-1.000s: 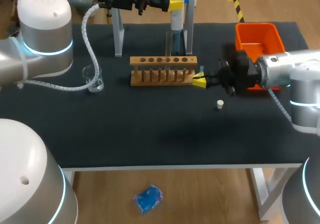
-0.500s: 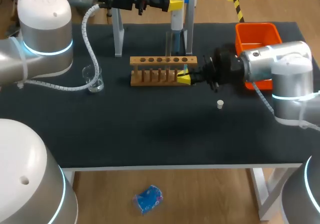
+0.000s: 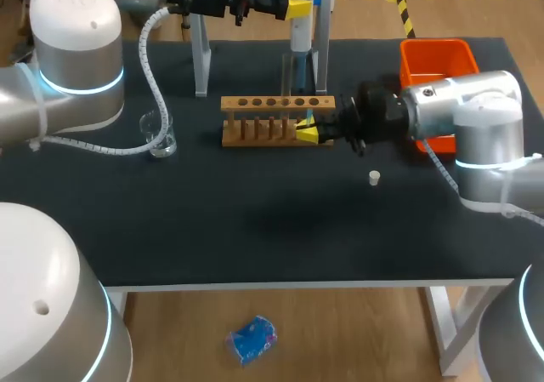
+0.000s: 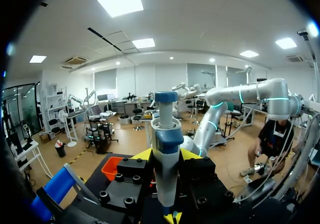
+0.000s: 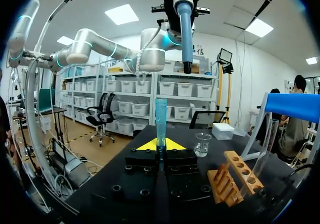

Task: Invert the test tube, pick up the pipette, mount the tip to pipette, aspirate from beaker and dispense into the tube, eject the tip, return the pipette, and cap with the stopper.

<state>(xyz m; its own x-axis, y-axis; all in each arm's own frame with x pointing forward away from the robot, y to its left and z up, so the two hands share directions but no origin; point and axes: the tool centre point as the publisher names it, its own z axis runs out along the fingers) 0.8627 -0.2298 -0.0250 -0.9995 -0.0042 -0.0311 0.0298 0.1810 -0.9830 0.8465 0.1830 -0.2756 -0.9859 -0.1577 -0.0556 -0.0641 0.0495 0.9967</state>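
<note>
Right tool (image 3: 308, 132) sat at right end of wooden test tube rack (image 3: 272, 104), fingers clamped on a bluish test tube (image 5: 160, 119). Left tool (image 4: 166, 155) hung above and behind rack, closed on pipette (image 4: 166, 134). Beaker (image 3: 158, 133) stood left of rack. Stopper (image 3: 374, 176) lay on counter (image 3: 255, 220), right-front of rack.

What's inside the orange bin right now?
The far part of the orange bin shows only its bare orange floor, with nothing lying on it. The near part is covered by the right arm, so I cannot tell what lies there.
</note>
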